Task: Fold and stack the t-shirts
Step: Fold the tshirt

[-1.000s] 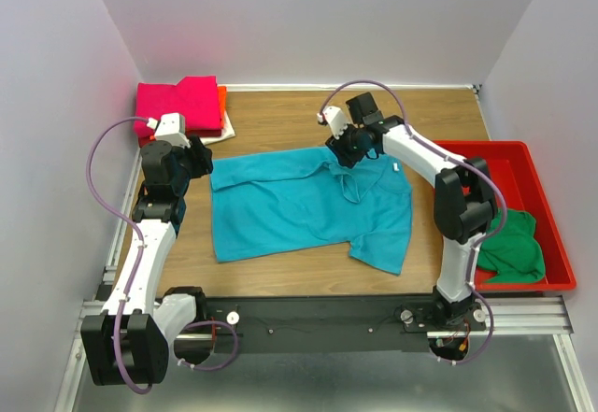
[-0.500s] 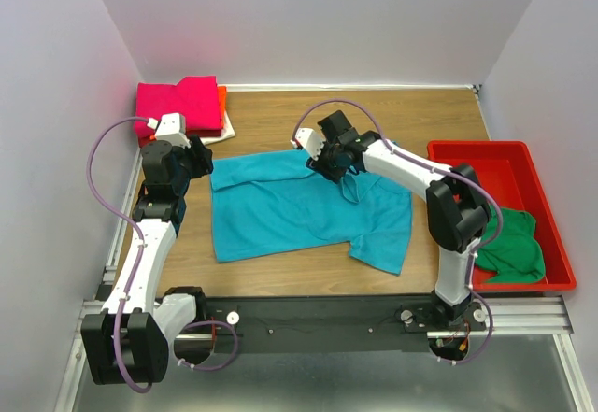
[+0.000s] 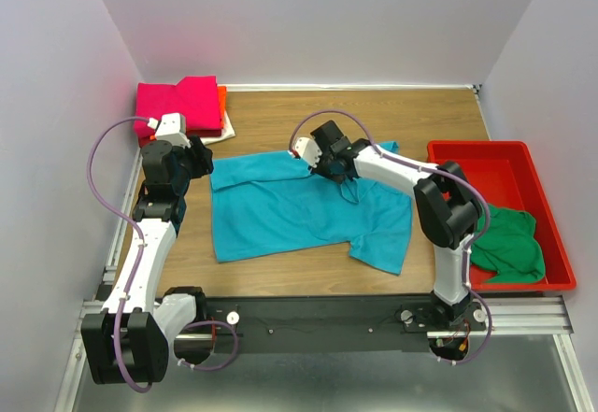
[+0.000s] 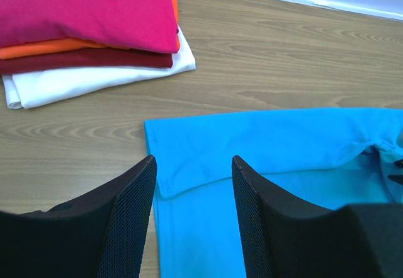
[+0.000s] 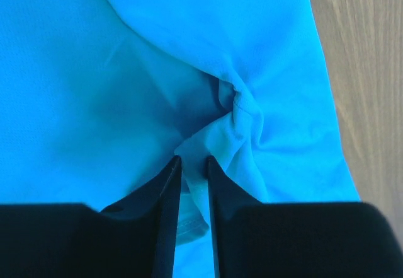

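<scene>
Top view: 1 teal t-shirt (image 3: 299, 211) lies spread mid-counter (image 3: 280, 118), creased, with its near right sleeve skewed. 1 green t-shirt (image 3: 512, 244) is crumpled in the red tray (image 3: 505, 174) at the right edge. The folded stack in the far left corner shows 4 colours: magenta t-shirt (image 3: 182, 102) on top, an orange t-shirt (image 3: 222, 104) edge under it, then dark red, cream t-shirt (image 3: 224, 132) at the bottom. 2 arms. The left arm is elbow-up along the left edge, with the left gripper (image 3: 203, 158) just off the teal shirt's far left corner. The right arm reaches across leftward, with the right gripper (image 3: 338, 171) down on the teal collar area.

Left wrist: the stack shows 4 layers here: magenta (image 4: 88, 7), orange (image 4: 38, 50), a dark red layer (image 4: 94, 60), cream (image 4: 94, 79). The left gripper (image 4: 193, 161) hangs above the teal shirt's (image 4: 283, 145) corner hem. Its fingers (image 4: 129, 215) are spread wide with nothing between them.

Right wrist: the right gripper (image 5: 192, 161) is pointed down at a tilt. Its fingers (image 5: 167, 215) are almost together, pinching a bunched fold of the teal shirt (image 5: 94, 70). A strip of bare counter (image 5: 365, 70) shows at the right.
</scene>
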### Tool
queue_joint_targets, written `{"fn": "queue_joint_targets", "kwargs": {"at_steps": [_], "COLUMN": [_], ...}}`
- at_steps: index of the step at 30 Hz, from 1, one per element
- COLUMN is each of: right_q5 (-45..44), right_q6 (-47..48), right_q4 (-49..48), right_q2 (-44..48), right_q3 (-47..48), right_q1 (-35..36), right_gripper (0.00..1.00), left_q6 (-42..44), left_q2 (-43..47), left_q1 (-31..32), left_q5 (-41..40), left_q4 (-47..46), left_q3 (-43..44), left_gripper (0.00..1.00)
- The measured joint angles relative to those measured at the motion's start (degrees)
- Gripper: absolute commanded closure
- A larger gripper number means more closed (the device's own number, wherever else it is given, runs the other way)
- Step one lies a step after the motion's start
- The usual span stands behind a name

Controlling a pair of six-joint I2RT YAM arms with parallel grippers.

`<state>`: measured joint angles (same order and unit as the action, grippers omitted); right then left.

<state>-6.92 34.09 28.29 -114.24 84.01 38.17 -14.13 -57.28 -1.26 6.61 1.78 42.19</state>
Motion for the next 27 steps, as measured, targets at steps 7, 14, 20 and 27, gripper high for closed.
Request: {"fn": "queue_joint_targets", "kwargs": {"at_steps": [7,14,20,27], "right_q5": [-0.1,4.7,10.7,13.5], "right_q6": [0.2,-1.7,-4.4,-7.6], "right_q4": [-0.2,0.0,0.7,1.4], "right_q2": [0.1,0.7,0.6,-2.4], "right_q3": [-0.4,-0.6,-0.3,4.2], "right_q1": [0.6,0.9,0.9,0.9], "right_gripper": [0.94,0.96,0.93,0.57], "left_q6": [0.0,0.0,0.0,0.0], "left_q2": [-0.1,-0.2,-0.2,-0.4], "left_q1": [0.0,0.0,0.0,0.0], "left_q5": [0.1,0.1,0.1,0.1], "left_q4": [0.0,0.0,0.0,0.0], "left_q3": [0.0,0.0,0.0,0.0], "left_gripper": [0.41,0.41,0.41,0.41]}}
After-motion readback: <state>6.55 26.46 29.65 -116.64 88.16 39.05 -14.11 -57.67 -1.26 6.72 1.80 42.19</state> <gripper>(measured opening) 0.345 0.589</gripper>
